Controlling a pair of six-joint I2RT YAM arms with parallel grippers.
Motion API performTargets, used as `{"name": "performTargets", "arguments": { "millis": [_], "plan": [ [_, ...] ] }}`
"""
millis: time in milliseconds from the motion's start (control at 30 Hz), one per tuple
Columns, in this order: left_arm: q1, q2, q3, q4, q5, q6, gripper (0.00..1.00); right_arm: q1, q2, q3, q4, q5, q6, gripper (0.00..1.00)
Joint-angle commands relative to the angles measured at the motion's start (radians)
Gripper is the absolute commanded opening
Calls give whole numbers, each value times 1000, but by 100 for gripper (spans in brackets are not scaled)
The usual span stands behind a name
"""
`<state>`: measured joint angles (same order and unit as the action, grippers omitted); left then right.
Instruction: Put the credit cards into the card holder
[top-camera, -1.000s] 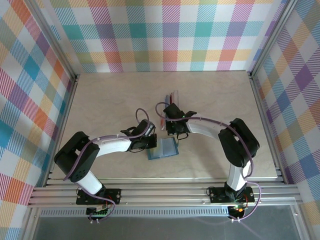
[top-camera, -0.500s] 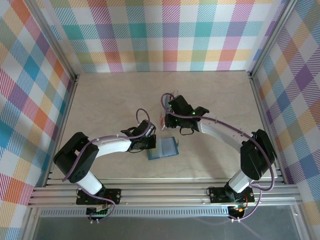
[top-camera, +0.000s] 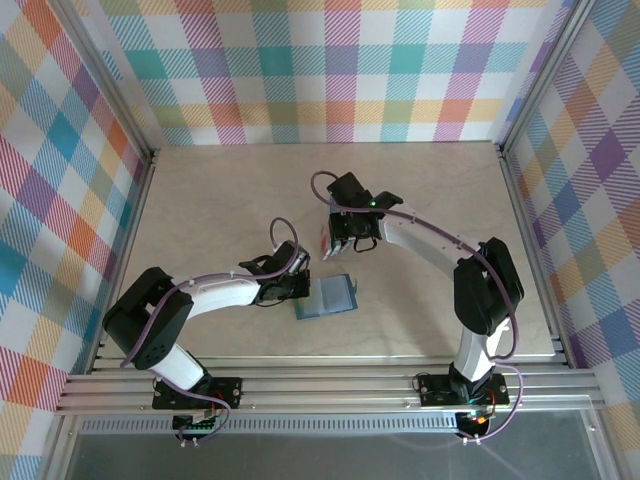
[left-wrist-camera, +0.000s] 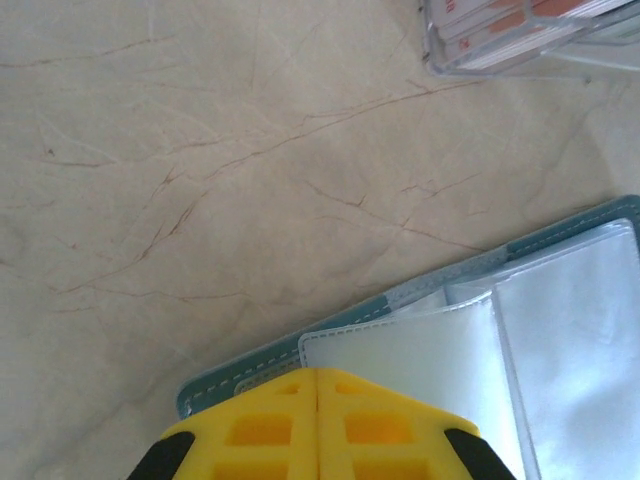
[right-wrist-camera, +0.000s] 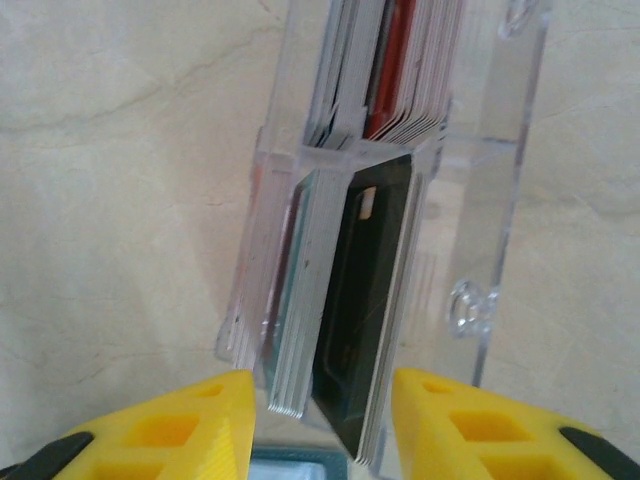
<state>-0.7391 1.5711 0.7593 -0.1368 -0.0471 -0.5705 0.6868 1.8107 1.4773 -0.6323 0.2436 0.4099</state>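
- Marbled desk (top-camera: 200, 200), plaid walls (top-camera: 350, 70).
- Left end effector (left-wrist-camera: 318, 378): together, at card holder (left-wrist-camera: 560, 330) edge.
- Right end effector (right-wrist-camera: 322, 388): apart astride credit cards (right-wrist-camera: 350, 300); pick pending, likely must close on one.

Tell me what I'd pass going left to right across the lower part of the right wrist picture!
Yellow fingertip → stack of pale cards → black card → other yellow fingertip.

Card holder (left-wrist-camera: 560, 350) teal with pale sleeves
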Motion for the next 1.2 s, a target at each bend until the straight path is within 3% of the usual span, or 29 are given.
{"name": "performTargets", "arguments": {
  "millis": [0, 233, 900, 1167],
  "plan": [
    [-9, -20, -19, -23, -24, 14, 7, -10, 35, 45, -53, 14, -27, 41],
    [-9, -6, -18, -20, -25, 12, 7, -19, 83, 71, -64, 3, -34, 41],
    [-9, -1, -23, -5, -16, 8, 7, -33, 97, 76, -7, -181, -57, 36],
    [-8, -9, -29, -3, -13, 7, 7, -46, 133, 107, -35, -168, -57, 38]
  ]
}}
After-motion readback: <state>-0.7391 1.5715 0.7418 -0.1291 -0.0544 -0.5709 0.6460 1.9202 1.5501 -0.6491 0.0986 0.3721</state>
